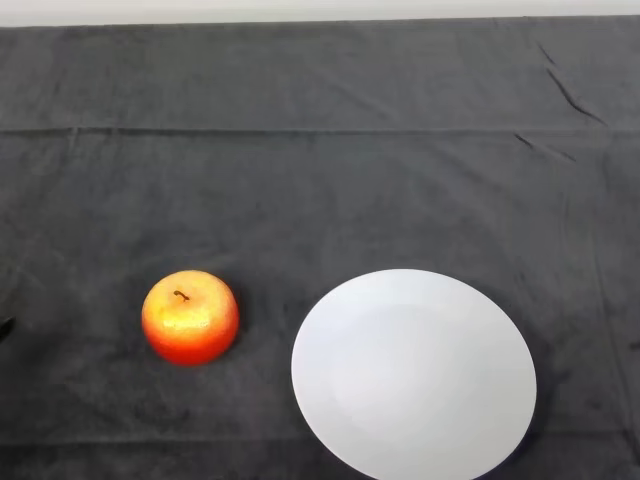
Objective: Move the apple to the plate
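A red and yellow apple [190,316] sits upright on the dark cloth at the lower left, its stem up. A white round plate [413,372] lies to its right at the lower middle, with nothing on it, a small gap apart from the apple. Only a small black tip of my left hand [5,326] shows at the left edge, well to the left of the apple and apart from it.
The dark cloth [320,150] covers the whole table, with a fold line across the back and a few creases at the far right. The table's far edge runs along the top of the view.
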You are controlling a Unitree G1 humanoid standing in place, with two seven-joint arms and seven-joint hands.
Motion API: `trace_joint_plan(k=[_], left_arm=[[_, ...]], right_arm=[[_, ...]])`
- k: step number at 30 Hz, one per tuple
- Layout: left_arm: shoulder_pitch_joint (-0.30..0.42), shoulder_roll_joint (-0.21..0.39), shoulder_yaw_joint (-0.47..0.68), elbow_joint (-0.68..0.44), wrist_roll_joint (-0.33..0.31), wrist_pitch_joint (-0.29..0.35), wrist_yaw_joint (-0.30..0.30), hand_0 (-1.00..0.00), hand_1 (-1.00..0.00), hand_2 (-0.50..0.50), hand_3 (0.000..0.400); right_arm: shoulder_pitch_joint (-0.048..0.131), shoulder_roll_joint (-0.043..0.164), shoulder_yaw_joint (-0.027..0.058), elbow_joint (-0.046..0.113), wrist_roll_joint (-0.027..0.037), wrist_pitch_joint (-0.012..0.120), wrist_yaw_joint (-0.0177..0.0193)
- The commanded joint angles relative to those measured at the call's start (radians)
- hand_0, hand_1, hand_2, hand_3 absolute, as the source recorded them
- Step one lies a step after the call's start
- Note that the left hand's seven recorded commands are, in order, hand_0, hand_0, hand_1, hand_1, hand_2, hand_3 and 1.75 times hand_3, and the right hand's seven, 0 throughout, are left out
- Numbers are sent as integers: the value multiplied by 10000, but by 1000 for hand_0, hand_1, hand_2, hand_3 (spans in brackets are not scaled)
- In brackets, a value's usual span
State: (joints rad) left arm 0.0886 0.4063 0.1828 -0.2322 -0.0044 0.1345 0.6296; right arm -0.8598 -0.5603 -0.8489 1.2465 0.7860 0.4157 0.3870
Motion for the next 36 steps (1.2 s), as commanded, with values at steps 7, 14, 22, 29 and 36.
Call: trace_joint_plan(k=[7, 14, 22, 29, 36], left_arm=[[-593, -48, -827, -801, 665, 543, -160, 0, 0, 0, 0], [-1064, -164, -1654, -1010, 905, 959, -201, 0, 0, 0, 0], [-1640, -362, -2677, -732, 1057, 1042, -178, 0, 0, 0, 0], [-2213, -580, -3660, -39, 1044, 941, -68, 0, 0, 0, 0], [-2498, -542, -4333, 346, 790, 959, -230, 0, 0, 0, 0]], right_arm=[[384, -37, -96, -483, 292, 12, -62], [386, -36, -95, -487, 294, 13, -64], [387, -35, -94, -490, 296, 14, -66], [388, -34, -93, -492, 298, 14, -68], [388, -34, -92, -494, 299, 15, -69]])
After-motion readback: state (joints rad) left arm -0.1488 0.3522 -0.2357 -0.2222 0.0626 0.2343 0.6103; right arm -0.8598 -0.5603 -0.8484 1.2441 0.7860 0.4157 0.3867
